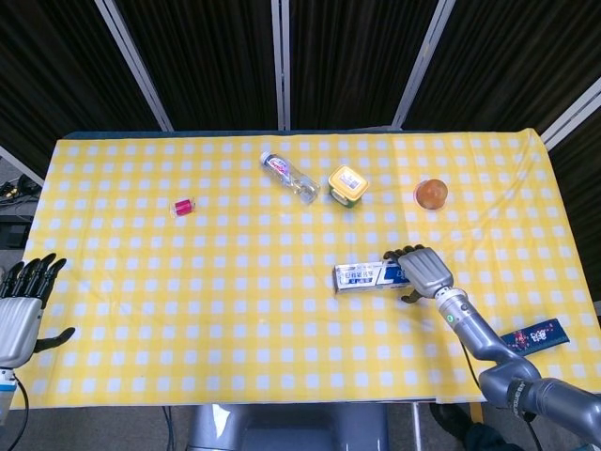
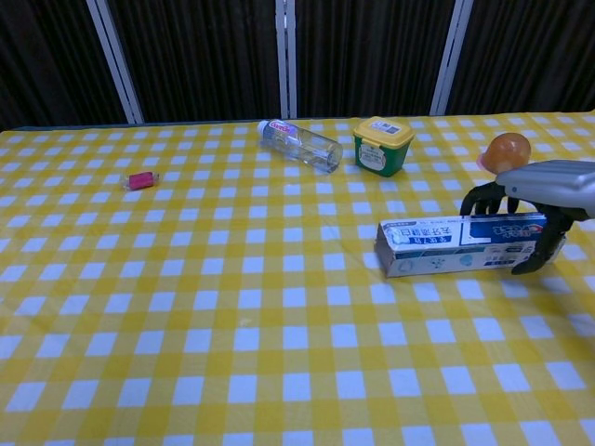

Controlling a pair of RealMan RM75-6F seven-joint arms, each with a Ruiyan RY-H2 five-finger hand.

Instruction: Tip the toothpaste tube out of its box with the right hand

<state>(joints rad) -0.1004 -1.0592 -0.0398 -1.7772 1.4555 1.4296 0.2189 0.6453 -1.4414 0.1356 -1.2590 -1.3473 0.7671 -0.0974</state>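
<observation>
Yellow-checked tabletop (image 1: pixel 235 310), laid with toothpaste box (image 1: pixel 368 274), clear bottle (image 1: pixel 290 178), yellow-lidded tub (image 1: pixel 346 185), orange cup (image 1: pixel 432 194), small red item (image 1: pixel 182 207)

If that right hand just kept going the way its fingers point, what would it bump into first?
The toothpaste box, most likely. The right hand points left along the box, fingers already arched over its right end, thumb at its near side; whether they touch it is unclear.
</observation>
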